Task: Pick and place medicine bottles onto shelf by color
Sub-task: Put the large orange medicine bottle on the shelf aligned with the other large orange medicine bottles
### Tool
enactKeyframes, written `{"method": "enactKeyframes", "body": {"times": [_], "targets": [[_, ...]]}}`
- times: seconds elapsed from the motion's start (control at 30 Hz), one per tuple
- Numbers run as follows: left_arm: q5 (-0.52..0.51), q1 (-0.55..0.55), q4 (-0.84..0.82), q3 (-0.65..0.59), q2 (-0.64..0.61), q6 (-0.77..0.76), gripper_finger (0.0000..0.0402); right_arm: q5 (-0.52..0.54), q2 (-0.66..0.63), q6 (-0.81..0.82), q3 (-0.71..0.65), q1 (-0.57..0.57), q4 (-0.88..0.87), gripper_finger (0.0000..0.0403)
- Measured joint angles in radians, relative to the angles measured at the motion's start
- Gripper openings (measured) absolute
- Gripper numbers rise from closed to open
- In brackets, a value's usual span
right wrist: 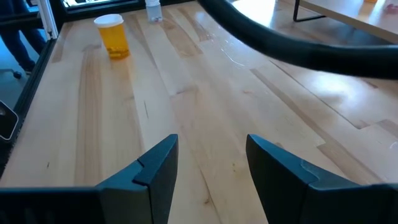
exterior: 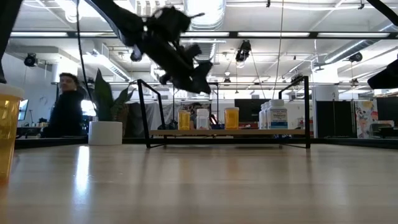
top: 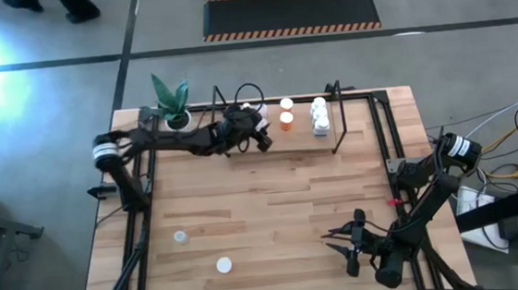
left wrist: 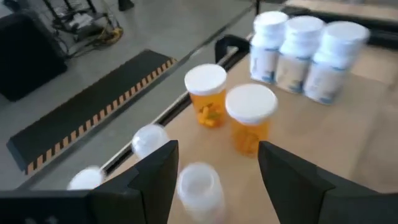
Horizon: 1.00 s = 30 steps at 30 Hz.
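A plank wooden tabletop (top: pixel 273 209) on a grey concrete floor, with a wire-framed shelf (top: pixel 351 136) along its 12 o'clock edge and a potted plant (top: pixel 173 103) at 11 o'clock.

The left gripper (top: pixel 260 136) hangs above the left part of the shelf, jaws spread, with a clear white-capped bottle (left wrist: pixel 199 186) showing between its fingers in the left wrist view; whether they touch it I cannot tell. Just past it stand two orange bottles (top: pixel 286 113), and further toward 1 o'clock a cluster of white bottles (top: pixel 320 114). Two bottles remain off the shelf near the 7 o'clock corner: a clear one (top: pixel 181 235) and an orange one (top: pixel 224 265). The right gripper (top: pixel 350 246) waits at 5 o'clock, jaws spread and holding nothing. In the low view a person (exterior: pixel 65 112) stands behind the plant.
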Motion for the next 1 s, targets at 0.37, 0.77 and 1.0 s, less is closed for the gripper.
{"method": "enactKeyframes", "body": {"times": [0.37, 0.77, 1.0], "targets": [[0.002, -0.353, -0.690, -0.009, -0.389, 0.023, 0.0203, 0.012, 0.000, -0.011, 0.000, 0.000, 0.004, 0.0180], [0.025, -1.001, -1.030, -0.105, -0.518, -0.726, 0.0203, 0.079, 0.000, -0.039, 0.000, -0.005, 0.004, 0.0180], [0.106, -1.253, -1.056, -0.220, -0.489, -1.209, 0.0203, 0.081, 0.000, -0.056, 0.000, -0.011, 0.004, 0.0180]]}}
